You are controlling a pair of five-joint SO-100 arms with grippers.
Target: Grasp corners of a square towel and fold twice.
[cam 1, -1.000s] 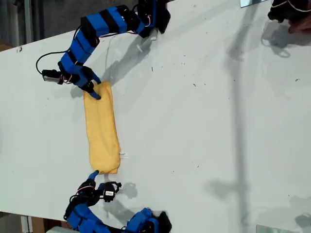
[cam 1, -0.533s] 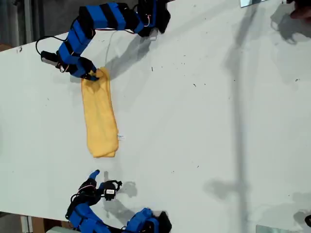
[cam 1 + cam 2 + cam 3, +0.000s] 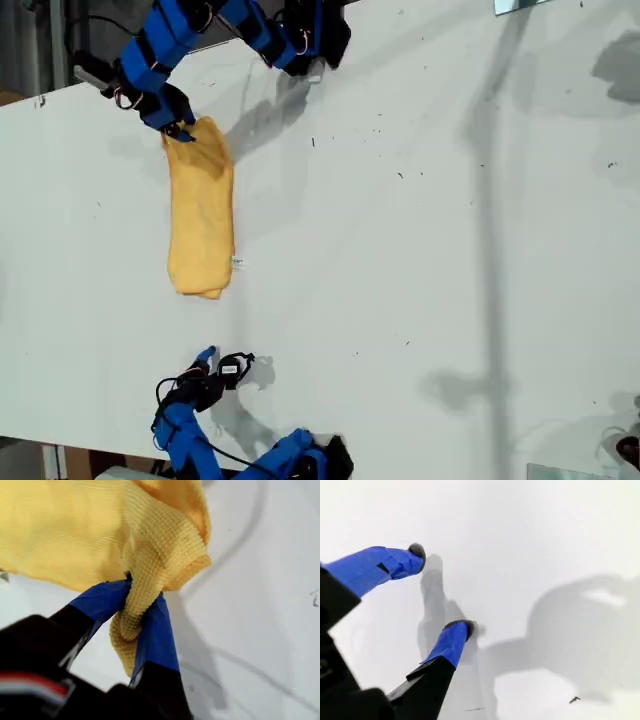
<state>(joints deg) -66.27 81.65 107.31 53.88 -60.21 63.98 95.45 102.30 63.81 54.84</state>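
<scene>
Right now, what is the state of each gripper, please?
My first gripper: closed on the towel end.
My second gripper: open, holding nothing, above bare table.

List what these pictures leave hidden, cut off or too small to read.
- The small white tag on the folded yellow-orange cloth towel: too small in the exterior view to read.
- The towel's layers: the top fold hides them in the exterior view.
- The pinched towel corner: bunched between my first gripper's blue fingers in the first wrist view.
- The towel: absent from the second wrist view, where my second gripper faces only the bare white table.
</scene>
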